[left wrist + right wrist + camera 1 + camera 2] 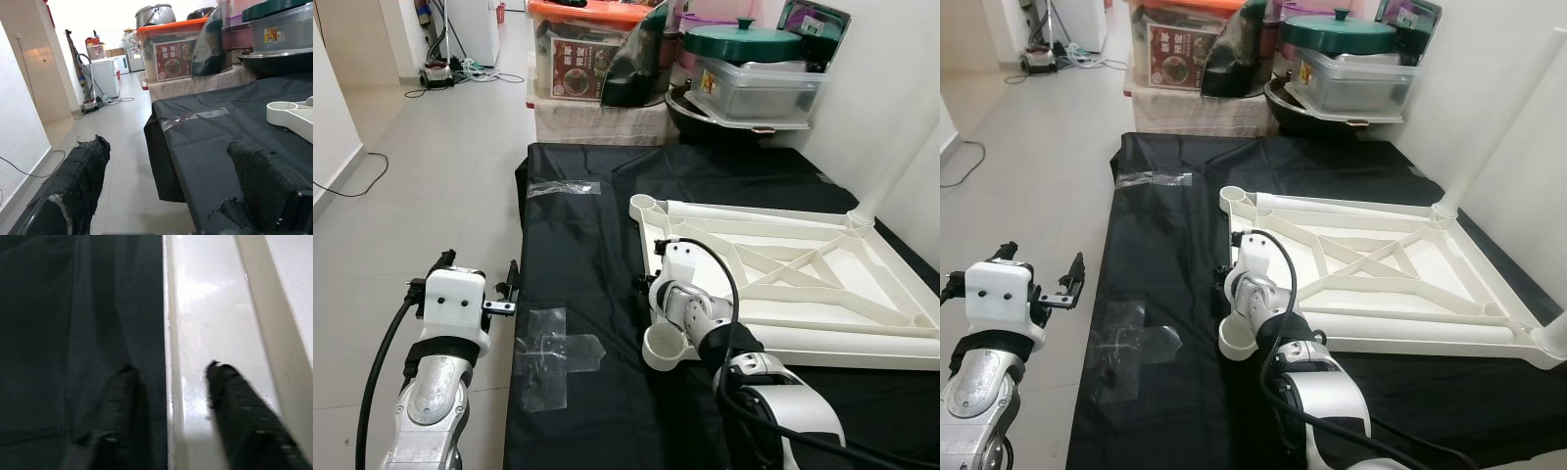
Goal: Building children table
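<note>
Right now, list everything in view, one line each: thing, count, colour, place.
table top: one, white, upside down on the black sheet, ribs up
leg sockets: round, white, at the top's corners
table legs: four, white, two standing in the right corner sockets, two lying in the top
black sheet: one, spread on the work table
clear tape: patches on the sheet's left part
storage box: one, orange lid, beyond the sheet
green lid: one, on a clear tub at the back
left gripper: open, beside the sheet's left edge
right gripper: open, fingers either side of the top's left rim
</note>
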### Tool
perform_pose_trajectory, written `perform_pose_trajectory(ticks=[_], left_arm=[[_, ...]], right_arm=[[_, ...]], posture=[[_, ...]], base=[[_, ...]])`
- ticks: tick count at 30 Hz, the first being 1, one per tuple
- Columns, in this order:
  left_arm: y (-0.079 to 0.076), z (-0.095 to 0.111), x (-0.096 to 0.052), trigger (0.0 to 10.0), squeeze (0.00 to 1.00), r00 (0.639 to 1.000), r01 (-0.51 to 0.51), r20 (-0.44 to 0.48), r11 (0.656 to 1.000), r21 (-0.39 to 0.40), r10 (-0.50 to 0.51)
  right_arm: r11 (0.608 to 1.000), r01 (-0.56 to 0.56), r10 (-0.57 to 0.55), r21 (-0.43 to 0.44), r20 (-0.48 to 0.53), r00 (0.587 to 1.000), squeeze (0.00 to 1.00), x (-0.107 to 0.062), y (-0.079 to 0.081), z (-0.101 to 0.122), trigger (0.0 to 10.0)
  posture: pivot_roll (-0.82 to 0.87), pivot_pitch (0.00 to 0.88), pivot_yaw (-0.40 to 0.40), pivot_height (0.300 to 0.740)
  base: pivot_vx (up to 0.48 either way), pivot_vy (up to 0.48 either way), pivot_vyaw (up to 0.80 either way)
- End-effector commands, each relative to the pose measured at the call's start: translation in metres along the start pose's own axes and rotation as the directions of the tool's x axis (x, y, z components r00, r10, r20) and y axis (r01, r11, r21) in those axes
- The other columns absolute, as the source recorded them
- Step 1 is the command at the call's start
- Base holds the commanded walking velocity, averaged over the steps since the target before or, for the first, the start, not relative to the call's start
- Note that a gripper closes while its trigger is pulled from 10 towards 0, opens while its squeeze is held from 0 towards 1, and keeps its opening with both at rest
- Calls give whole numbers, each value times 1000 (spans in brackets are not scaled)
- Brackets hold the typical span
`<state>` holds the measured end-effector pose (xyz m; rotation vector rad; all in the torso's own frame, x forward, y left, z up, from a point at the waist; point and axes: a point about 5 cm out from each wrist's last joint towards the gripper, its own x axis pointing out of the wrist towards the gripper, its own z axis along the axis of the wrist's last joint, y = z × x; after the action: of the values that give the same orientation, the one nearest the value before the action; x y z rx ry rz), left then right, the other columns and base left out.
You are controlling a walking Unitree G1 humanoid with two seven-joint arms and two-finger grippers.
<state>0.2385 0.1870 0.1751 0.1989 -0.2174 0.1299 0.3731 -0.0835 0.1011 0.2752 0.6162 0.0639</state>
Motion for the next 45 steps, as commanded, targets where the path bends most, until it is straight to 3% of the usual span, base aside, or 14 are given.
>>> perform_pose_trajectory(ticks=[1, 11, 17, 19, 20, 22, 24, 26, 27, 29, 31, 40, 42, 45], left_arm=[[-4, 1, 1, 10000, 0, 1000, 11, 7, 1000, -3, -11], [-6, 1, 2, 10000, 0, 1000, 20, 11, 1000, 11, -21], [-8, 0, 1, 10000, 0, 1000, 26, 8, 1000, 17, -26], [-7, -1, 1, 10000, 0, 1000, 25, 4, 1000, 16, -25], [-7, -1, 1, 10000, 0, 1000, 25, 4, 1000, 16, -25], [-8, -1, 1, 10000, 0, 1000, 31, 4, 999, 13, -31], [-8, -1, 1, 10000, 0, 1000, 31, 4, 999, 13, -31], [-10, -2, 3, 10000, 0, 999, 41, 4, 999, 11, -41], [-10, -2, 3, 10000, 0, 999, 41, 4, 999, 11, -41], [-10, -2, 4, 10000, 0, 999, 47, 4, 999, 11, -47], [-11, -3, 5, 10000, 0, 999, 50, 5, 999, 10, -50], [-12, -3, 6, 10000, 0, 998, 57, 8, 998, 7, -57], [-12, -3, 7, 10000, 0, 998, 58, 9, 998, 8, -58], [-12, -2, 8, 10000, 0, 998, 56, 15, 998, 13, -56]], right_arm=[[997, 18, -26, -75, -116, 993, 0, 3, -14, -32, 0], [972, 19, -66, -236, -193, 979, 0, 0, -41, -37, 0], [924, -225, 119, -310, -328, 937, 0, -12, -49, -37, 0], [746, -520, 367, -416, -395, 842, 0, -29, -45, -38, 0], [746, -520, 367, -416, -395, 842, 0, -29, -45, -38, 0], [506, -670, 466, -543, -481, 742, 0, -50, -59, -39, 0], [506, -670, 466, -543, -481, 742, 0, -50, -59, -39, 0], [231, -749, 458, -621, -609, 647, 0, -75, -84, -41, 0], [231, -749, 458, -621, -609, 647, 0, -75, -84, -41, 0], [-45, -779, 358, -626, -738, 572, 0, -98, -114, -42, 0], [-215, -788, 208, -577, -815, 541, 0, -115, -141, -40, 0], [-361, -842, 37, -401, -908, 417, 0, -144, -171, -35, 0], [-383, -834, 5, -398, -903, 429, 0, -142, -174, -35, 0], [-445, -765, -35, -466, -845, 534, 0, -124, -175, -29, 0]], posture=[[110, 0, -137, 740], [96, 0, -148, 740], [67, 0, -152, 740], [59, 0, -145, 740], [59, 0, -145, 740], [44, 0, -133, 740], [44, 0, -133, 740], [34, 0, -126, 740], [34, 0, -126, 740], [21, 0, -117, 740], [21, 0, -117, 740], [9, 0, -107, 740], [11, 0, -108, 740], [23, 0, -109, 740]], base=[[0, 0, 0], [0, 0, 0], [0, 0, 0], [0, 0, 0], [0, 0, 0], [0, 0, 0], [0, 0, 0], [0, 0, 0], [0, 0, 0], [0, 0, 0], [0, 0, 0], [0, 0, 0], [0, 0, 0], [0, 0, 0]])
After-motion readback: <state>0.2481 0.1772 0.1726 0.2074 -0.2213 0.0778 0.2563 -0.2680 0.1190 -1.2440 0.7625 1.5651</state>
